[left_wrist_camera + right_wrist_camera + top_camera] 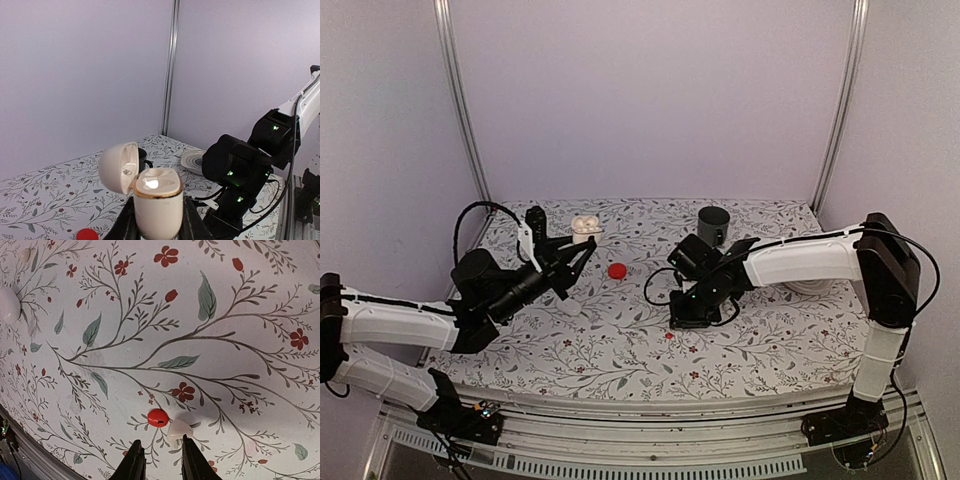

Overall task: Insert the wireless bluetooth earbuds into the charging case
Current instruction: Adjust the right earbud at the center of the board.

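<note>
The case [157, 202] was up off the bench [620, 350], over its far side and left of the middle. The left fingers [125, 225] pinched its lower half, and its lid [119, 167] was swung open. The step in hand looked to be picking up an earbud [178, 430], a small white body with what seemed a red tip. It lay flat on the bench just beyond the right fingers [135, 460]. Those were a little spread with nothing between them, and the earbud sat nearer one tip than the middle of the gap. To do it well, the right arm would likely need to shift until the white body lay squarely between the tips. It should then come down close to the bench and close gently on the body, not the tip, since so small and rounded a piece could squirt out. The left arm should hold the case steady. The red disc [617, 270] and mug [713, 222] stood well apart from the earbud.
</note>
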{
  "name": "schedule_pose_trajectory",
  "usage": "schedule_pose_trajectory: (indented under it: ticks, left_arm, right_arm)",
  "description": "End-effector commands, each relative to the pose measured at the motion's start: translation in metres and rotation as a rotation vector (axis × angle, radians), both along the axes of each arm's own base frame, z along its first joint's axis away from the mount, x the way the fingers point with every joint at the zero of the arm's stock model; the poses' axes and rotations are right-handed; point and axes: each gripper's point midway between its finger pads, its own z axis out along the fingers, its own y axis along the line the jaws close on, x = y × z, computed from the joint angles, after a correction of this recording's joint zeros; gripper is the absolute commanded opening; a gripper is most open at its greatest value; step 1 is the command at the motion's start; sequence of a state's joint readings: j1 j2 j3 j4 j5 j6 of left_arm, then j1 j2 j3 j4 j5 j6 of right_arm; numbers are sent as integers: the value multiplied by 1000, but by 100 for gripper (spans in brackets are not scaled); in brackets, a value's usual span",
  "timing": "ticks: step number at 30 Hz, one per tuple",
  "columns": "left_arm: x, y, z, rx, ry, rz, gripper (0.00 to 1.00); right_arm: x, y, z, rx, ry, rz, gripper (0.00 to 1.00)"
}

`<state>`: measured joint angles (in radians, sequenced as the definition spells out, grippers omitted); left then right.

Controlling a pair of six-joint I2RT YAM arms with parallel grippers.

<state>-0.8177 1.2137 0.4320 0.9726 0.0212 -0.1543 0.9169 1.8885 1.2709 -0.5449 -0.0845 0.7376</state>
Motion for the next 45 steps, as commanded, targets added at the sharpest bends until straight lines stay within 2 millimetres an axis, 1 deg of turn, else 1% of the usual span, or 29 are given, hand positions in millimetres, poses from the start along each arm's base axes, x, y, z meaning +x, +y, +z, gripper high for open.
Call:
schedule_pose_trajectory:
  ticks: [1,5,7,26,31,35,37,41,45]
  left_arm:
    - [2,6,2,-7,-6,18,0]
    - [2,6,2,-8,-6,15,0]
    - [2,6,2,-9,-5,15,0]
    - [5,6,-1,-3,5,25,0]
    - [5,5,-2,0,7,21,0]
    - [6,4,-2,2,11,22,0]
    - [6,4,-3,2,13,21,0]
    - [7,1,-4,5,18,14,0]
    - [8,0,-5,6,23,10,0]
  right_arm:
    - [-3,6,-6,-23,18,-22,27]
    - [-10,9,-10,-26,33,-6,27]
    - [-11,7,-13,-31,38,-12,27]
    - [-11,1,-25,-75,40,-4,28]
    - [-9,-2,-26,-95,31,-4,27]
    - [-7,-10,-23,-131,15,-7,27]
    - [-6,-11,-20,-133,-1,8,26]
    - [-9,-1,-11,-77,-26,93,37]
    - [-7,7,-8,-41,-42,171,40]
